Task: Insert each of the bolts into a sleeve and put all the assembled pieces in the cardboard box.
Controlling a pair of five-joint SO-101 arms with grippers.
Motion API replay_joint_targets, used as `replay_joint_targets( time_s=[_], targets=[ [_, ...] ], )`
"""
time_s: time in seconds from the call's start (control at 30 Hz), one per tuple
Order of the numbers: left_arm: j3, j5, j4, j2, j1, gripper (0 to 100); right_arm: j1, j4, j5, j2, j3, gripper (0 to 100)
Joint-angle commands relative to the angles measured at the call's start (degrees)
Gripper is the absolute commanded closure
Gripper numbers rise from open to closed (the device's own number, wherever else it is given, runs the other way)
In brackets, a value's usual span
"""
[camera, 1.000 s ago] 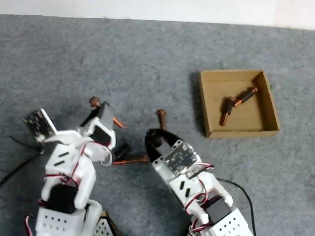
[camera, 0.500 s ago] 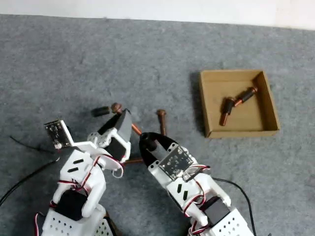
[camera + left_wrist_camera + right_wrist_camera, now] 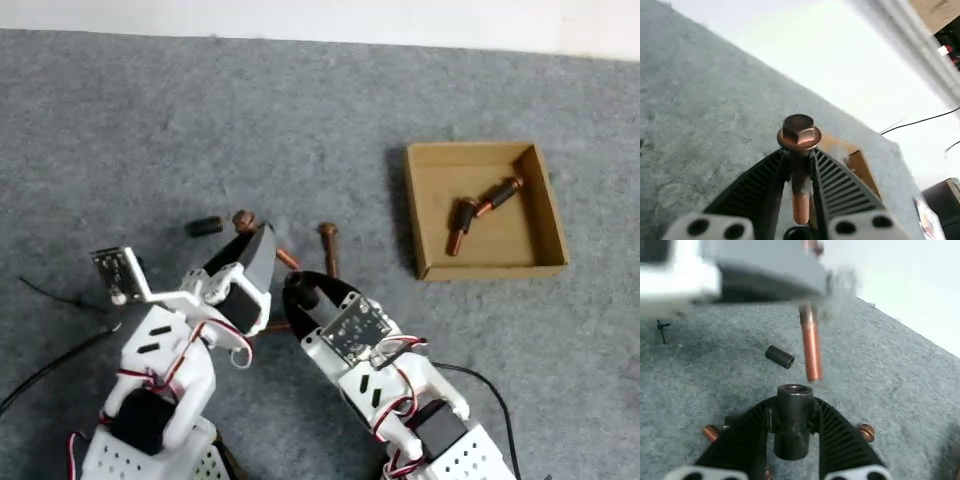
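**A:** What does the high view show?

**B:** A grey desk [image 3: 120, 110]. Toward its right edge sits the cardboard box [image 3: 415, 215], with two assembled pieces [image 3: 498, 196] inside. Near the middle, the left hand [image 3: 262, 240] clenches a tilted bolt [image 3: 243, 220]. Just beside it, the right hand [image 3: 300, 283] grasps a dark sleeve [image 3: 305, 296]. A loose sleeve [image 3: 207, 226] and a loose bolt [image 3: 328, 240] lie close by on the desk.

**A:** And the left wrist view?

**B:** The left hand [image 3: 800, 156] pinches the bolt [image 3: 799, 132] just under its hexagonal head. The cardboard box [image 3: 852, 159] lies beyond.

**A:** The right wrist view?

**B:** The right hand [image 3: 794, 407] grips the sleeve [image 3: 794, 420] upright, with its bore open. The bolt [image 3: 811, 345] hangs close above, its tip not inside. The loose sleeve [image 3: 779, 356] lies beyond.
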Motion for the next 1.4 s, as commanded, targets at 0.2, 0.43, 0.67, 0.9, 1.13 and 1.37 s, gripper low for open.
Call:
replay_joint_targets(
  time_s=[0.2,0.43,0.67,0.9,1.13,1.37],
  targets=[
    [-11.47,0.09,11.96,-1.01,2.33,100,1.63,0.22,-0.09,-1.01,6.64,99.3],
    [-7.96,-0.26,13.27,-1.01,9.54,100,1.63,0.22,-0.09,-0.92,6.55,99.3],
    [-5.67,-0.09,10.99,-1.01,6.81,100,1.63,0.31,-0.09,-0.92,6.55,99.3],
    [-6.29,0.00,7.03,-1.01,2.42,100,1.63,0.31,-0.09,-0.92,6.55,99.3],
    [-5.41,2.64,4.57,-1.01,1.19,100,1.54,0.31,-0.09,-0.92,6.55,99.3],
    [-1.98,2.55,4.57,-1.01,1.10,100,1.63,0.31,2.90,-0.84,6.46,99.3]
  ],
)
